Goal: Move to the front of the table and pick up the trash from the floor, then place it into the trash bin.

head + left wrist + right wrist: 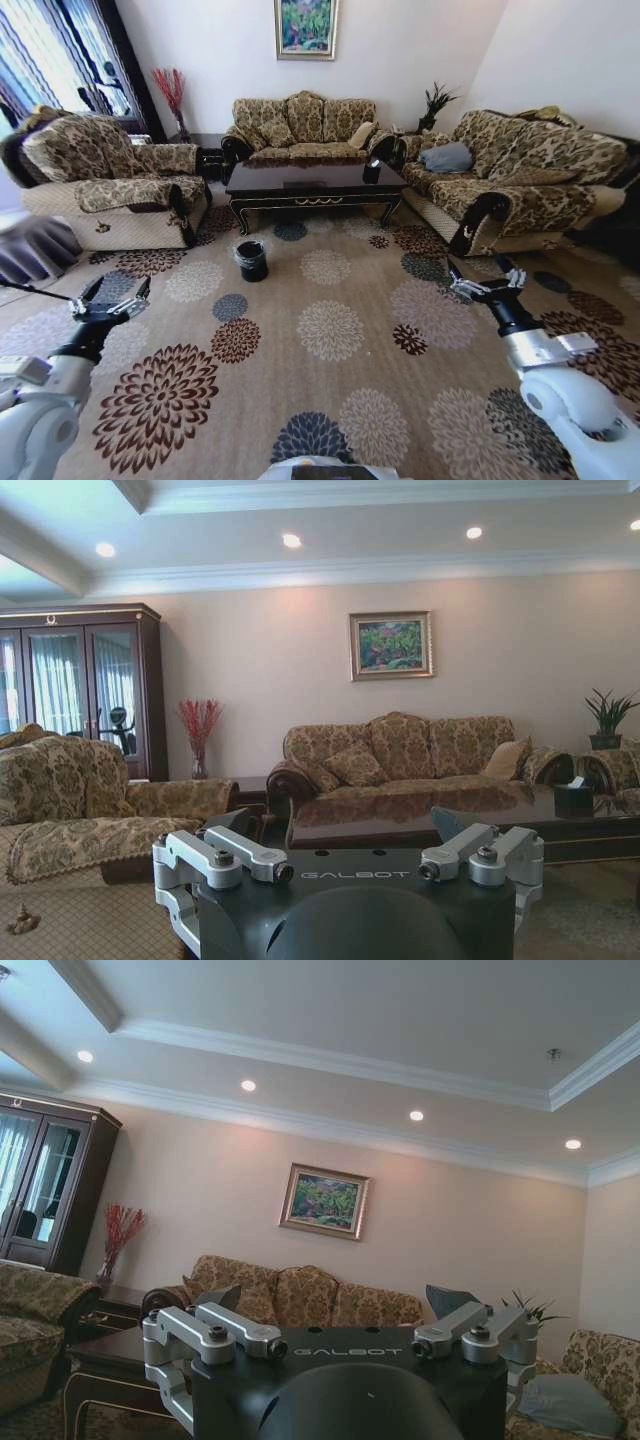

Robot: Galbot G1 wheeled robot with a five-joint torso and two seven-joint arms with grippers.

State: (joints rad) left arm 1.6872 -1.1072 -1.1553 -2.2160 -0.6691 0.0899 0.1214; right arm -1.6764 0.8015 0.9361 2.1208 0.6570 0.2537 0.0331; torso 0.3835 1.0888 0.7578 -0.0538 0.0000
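Note:
The dark glossy table point(315, 184) stands ahead between the sofas, several carpet flowers away. The small black trash bin point(251, 262) sits on the carpet just before the table's left front corner. I cannot make out any trash on the patterned floor from here. My left gripper point(118, 288) hangs open over the carpet at the lower left, holding nothing. My right gripper point(478, 274) is open and empty at the lower right. In the left wrist view the left gripper point(340, 825) faces the table point(420, 818). In the right wrist view the right gripper point(338, 1302) points towards the far wall.
Floral sofas ring the table: one on the left point(110, 180), one behind point(300, 125), one on the right point(520, 175). A black tissue box point(372, 170) rests on the table. Open carpet point(330, 330) lies between me and the bin.

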